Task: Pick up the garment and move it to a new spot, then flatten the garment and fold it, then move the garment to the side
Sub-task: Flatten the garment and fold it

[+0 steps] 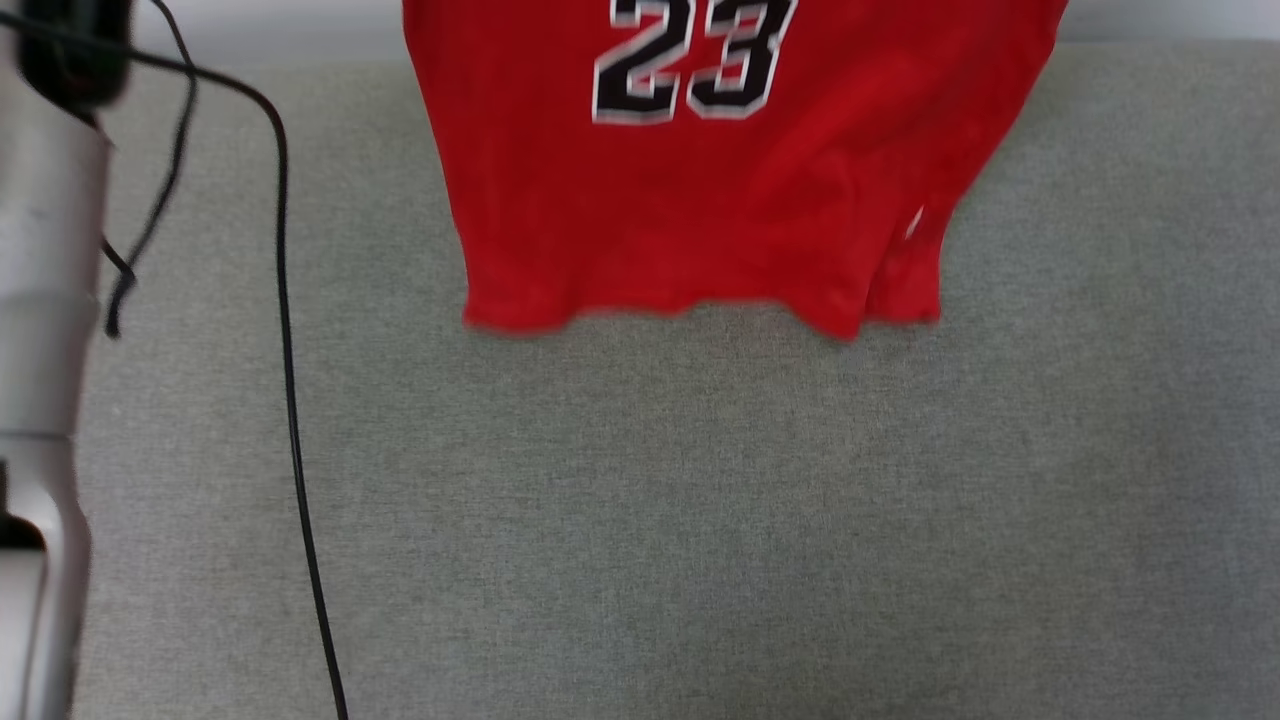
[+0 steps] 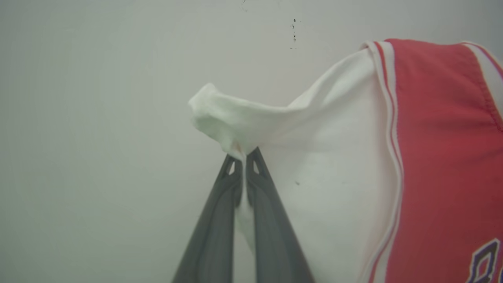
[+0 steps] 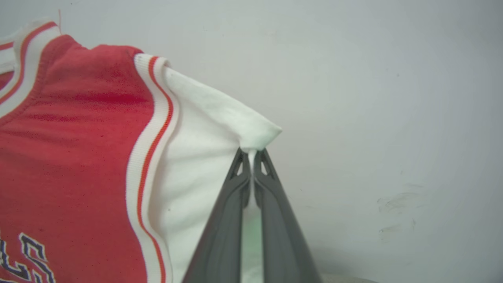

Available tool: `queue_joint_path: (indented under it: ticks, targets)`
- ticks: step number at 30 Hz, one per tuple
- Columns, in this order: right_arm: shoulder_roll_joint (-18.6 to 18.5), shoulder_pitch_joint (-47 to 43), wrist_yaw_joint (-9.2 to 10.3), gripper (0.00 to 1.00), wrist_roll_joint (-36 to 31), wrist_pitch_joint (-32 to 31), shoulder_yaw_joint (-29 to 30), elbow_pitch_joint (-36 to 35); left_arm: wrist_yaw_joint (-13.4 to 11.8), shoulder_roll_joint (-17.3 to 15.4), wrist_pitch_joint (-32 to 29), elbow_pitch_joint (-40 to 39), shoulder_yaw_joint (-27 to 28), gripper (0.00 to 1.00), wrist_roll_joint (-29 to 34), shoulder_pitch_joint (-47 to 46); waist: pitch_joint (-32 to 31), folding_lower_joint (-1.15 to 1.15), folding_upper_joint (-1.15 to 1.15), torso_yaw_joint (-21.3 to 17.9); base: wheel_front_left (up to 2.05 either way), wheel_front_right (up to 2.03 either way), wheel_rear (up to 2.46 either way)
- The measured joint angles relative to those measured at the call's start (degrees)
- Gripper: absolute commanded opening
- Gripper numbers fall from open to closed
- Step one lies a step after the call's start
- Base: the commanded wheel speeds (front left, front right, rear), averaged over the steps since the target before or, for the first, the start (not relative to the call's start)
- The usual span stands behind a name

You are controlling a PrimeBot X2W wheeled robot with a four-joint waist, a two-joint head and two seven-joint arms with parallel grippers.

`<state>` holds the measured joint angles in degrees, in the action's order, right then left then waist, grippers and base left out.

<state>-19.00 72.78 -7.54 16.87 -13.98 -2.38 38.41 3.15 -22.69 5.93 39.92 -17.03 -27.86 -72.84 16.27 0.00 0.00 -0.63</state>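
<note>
Red jersey knit with white short sleeves and red-white striped trim: the garment (image 1: pixel 700 200) hangs in the upper centre of the head view. The number 23 sits at the top edge, and the hem crosses mid-frame above the grey-covered table (image 1: pixel 700 550). Whether the hem touches the cover cannot be told.

Left gripper (image 2: pixel 245 154): jaws pinched narrow on the bunched edge of one white sleeve (image 2: pixel 235 118), centre of the left wrist view.

Right gripper (image 3: pixel 251 151): jaws closed tight on the corner of the other white sleeve (image 3: pixel 220 129), centre of the right wrist view.

Step in hand, as judged: carrying the garment, spread by its sleeves, to a new spot.

Handling: hold both grips level and well apart so the body hangs flat. Set the hem down first, then lay the rest out without tucking cloth under. The hem looks doubled at its right end in the head view, a likely crease.

Views compared: the head view supplies the hem, the table, a black cable (image 1: pixel 285 300) and a pale forearm (image 1: pixel 45 300) at the left edge. The wrist views supply both grips, the collar trim, fragments of lettering and a pale wall (image 2: pixel 98 118) behind.
</note>
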Motion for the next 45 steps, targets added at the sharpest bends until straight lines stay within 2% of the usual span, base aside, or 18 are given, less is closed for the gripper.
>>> queue_joint_path:
  ticks: [6,12,19,24,30,38,45]
  targets:
    - [0.27,10.93,-0.01,0.0,-0.74,5.67,0.21,4.26,0.59,-1.15,3.39,4.26,0.49,0.0,1.0,-9.35,4.07,0.0,0.0,-0.76,0.0,0.0,0.0]
    - [0.49,17.93,-0.01,0.0,-0.07,9.16,-1.65,7.95,1.26,-2.05,5.54,7.2,0.64,0.0,1.35,-15.27,8.35,0.01,0.0,-1.52,0.0,0.0,0.0]
    - [2.43,19.71,0.0,0.0,2.38,11.18,-4.78,12.04,1.96,-1.52,6.88,9.85,0.79,0.0,0.2,-15.62,13.05,0.0,0.0,-2.03,0.0,0.0,0.0]
    - [4.41,19.26,0.01,0.0,5.22,12.83,-7.36,16.38,2.92,0.09,7.46,12.76,0.68,0.0,-1.33,-12.71,15.1,0.01,0.0,-2.17,0.0,0.0,0.0]
    - [7.03,14.99,0.01,0.0,9.26,14.38,-11.03,19.93,3.76,1.98,8.36,16.29,1.08,0.0,-4.39,-8.74,16.06,0.01,0.0,-2.46,0.0,0.0,0.0]
    - [7.01,4.69,0.02,0.0,15.21,16.15,-16.72,20.27,4.25,4.47,8.95,17.41,1.29,0.0,-8.22,1.05,15.27,0.0,0.0,-1.95,0.0,0.0,0.0]
    - [3.93,-8.28,0.02,0.0,21.27,18.76,-20.01,17.7,4.25,5.14,9.0,9.14,3.34,0.0,-10.23,14.39,12.32,0.0,0.0,-1.15,0.0,0.0,0.0]
